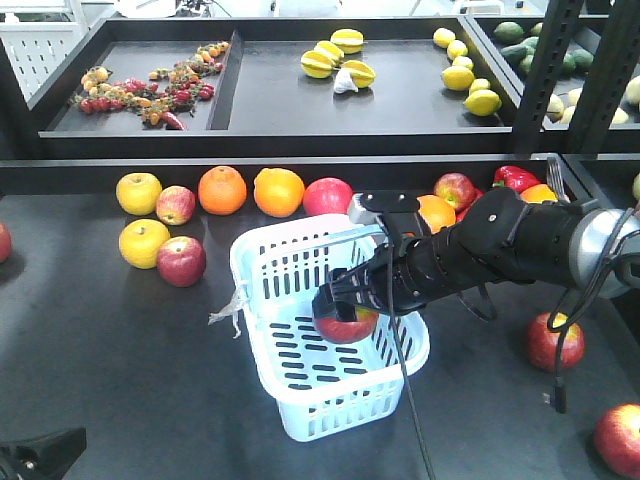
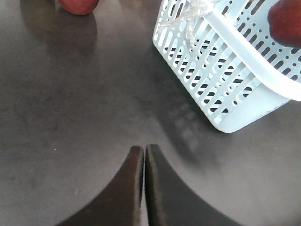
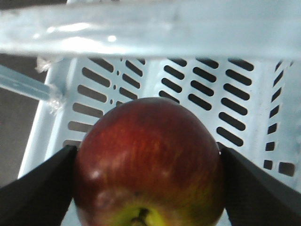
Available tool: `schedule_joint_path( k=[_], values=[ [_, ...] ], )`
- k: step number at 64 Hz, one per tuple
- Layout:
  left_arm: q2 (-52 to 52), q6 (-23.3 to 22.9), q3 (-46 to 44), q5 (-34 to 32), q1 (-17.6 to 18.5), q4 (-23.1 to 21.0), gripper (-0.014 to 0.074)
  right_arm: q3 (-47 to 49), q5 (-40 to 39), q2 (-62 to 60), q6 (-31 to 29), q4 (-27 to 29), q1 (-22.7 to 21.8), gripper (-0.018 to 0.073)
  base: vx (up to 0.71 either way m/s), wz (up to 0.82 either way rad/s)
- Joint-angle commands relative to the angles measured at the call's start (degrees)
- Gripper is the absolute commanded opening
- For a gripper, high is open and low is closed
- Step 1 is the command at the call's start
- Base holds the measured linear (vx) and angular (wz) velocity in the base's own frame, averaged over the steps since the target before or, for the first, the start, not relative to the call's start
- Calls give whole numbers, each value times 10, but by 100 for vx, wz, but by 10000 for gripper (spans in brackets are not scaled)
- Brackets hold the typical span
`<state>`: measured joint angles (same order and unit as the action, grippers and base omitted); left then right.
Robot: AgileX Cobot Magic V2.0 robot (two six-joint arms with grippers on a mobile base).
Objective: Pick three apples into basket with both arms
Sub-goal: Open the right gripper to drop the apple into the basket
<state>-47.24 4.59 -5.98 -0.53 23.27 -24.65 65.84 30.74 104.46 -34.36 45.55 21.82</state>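
Observation:
A light blue basket (image 1: 262, 262) stands in the middle of the dark table. My right arm reaches in from the right, and its gripper (image 1: 344, 308) is shut on a dark red apple (image 1: 348, 327) held just over the basket's inside. In the right wrist view that apple (image 3: 148, 155) fills the space between both fingers (image 3: 42, 188), with the slotted basket wall (image 3: 202, 80) behind it. Another red apple (image 1: 181, 261) lies left of the basket and one more (image 1: 556, 342) lies to its right. My left gripper (image 2: 144, 149) is shut and empty, low over bare table near the basket corner (image 2: 235, 117).
Along the back edge lie yellow apples (image 1: 138, 193), oranges (image 1: 222, 190), more red apples (image 1: 328, 197) and a red pepper (image 1: 515, 178). Another red apple (image 1: 620, 438) sits at the front right. A raised shelf (image 1: 300, 145) with trays of produce runs behind.

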Motion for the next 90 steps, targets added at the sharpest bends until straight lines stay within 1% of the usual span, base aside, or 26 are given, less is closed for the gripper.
schedule_joint_path(
  k=[1,3,6,11,22,30,34,36,39,43,45,47,48,51,52,54,55,60,63,66,70,75,79,83,90],
  values=[
    [3,-5,-12,-32,1,-4,-8,19,-22,-27,-7,16,1,635,0,0],
    [3,-5,-12,-32,1,-4,-8,19,-26,-27,-7,16,1,673,0,0],
    [3,-5,-12,-32,1,-4,-8,19,-28,-27,-7,16,1,706,0,0],
    [3,-5,-12,-32,1,-4,-8,19,-30,-27,-7,16,1,729,0,0],
    [3,-5,-12,-31,1,-4,-8,19,-18,-29,-5,16,1,706,0,0],
    [3,-5,-12,-31,1,-4,-8,19,19,-44,-4,9,-1,649,0,0],
    [3,-5,-12,-31,1,-4,-8,19,45,-60,0,8,-6,586,0,0],
    [3,-5,-12,-31,1,-4,-8,18,58,-67,12,6,-7,548,0,0],
    [3,-5,-12,-31,1,-4,-8,18,77,-82,24,-7,-8,465,0,0],
    [3,-5,-12,-31,1,-4,-8,18,97,-101,43,-53,-9,344,0,0],
    [3,-5,-12,-31,1,-4,-8,18,108,-113,58,-75,-12,258,0,0],
    [3,-5,-12,-31,1,-4,-8,18,122,-122,76,-99,-13,186,0,0],
    [3,-5,-12,-31,1,-4,-8,17,127,-130,90,-119,-15,131,0,0],
    [3,-5,-12,-31,1,-4,-8,14,136,-147,123,-157,-20,22,0,0],
    [3,-5,-12,-31,1,-4,-8,12,138,-152,134,-177,-22,-12,0,0],
    [3,-5,-12,-31,1,-4,-8,7,140,-168,156,-199,-26,-15,0,0],
    [3,-5,-12,-31,1,-4,-8,0,139,-174,174,-217,-32,-14,0,0],
    [3,-5,-12,-31,1,-4,-8,-33,130,-212,225,-268,-54,-10,0,0],
    [3,-5,-12,-31,1,-4,-8,-60,122,-238,242,-306,-73,-9,0,0],
    [3,-5,-12,-30,1,-4,-8,-87,116,-263,254,-330,-92,-9,0,0],
    [3,-5,-12,-30,1,-4,-8,-116,115,-295,264,-358,-128,-9,0,0],
    [3,-5,-12,-30,1,-4,-8,-139,115,-325,278,-376,-175,-9,0,0],
    [3,-5,-12,-30,1,-4,-8,-144,125,-339,278,-383,-216,-8,0,0],
    [3,-5,-12,-30,1,-4,-8,-142,144,-340,278,-390,-259,-6,0,0],
    [3,-5,-12,-30,1,-4,-8,-143,153,-330,278,-400,-330,22,0,0]
  ],
)
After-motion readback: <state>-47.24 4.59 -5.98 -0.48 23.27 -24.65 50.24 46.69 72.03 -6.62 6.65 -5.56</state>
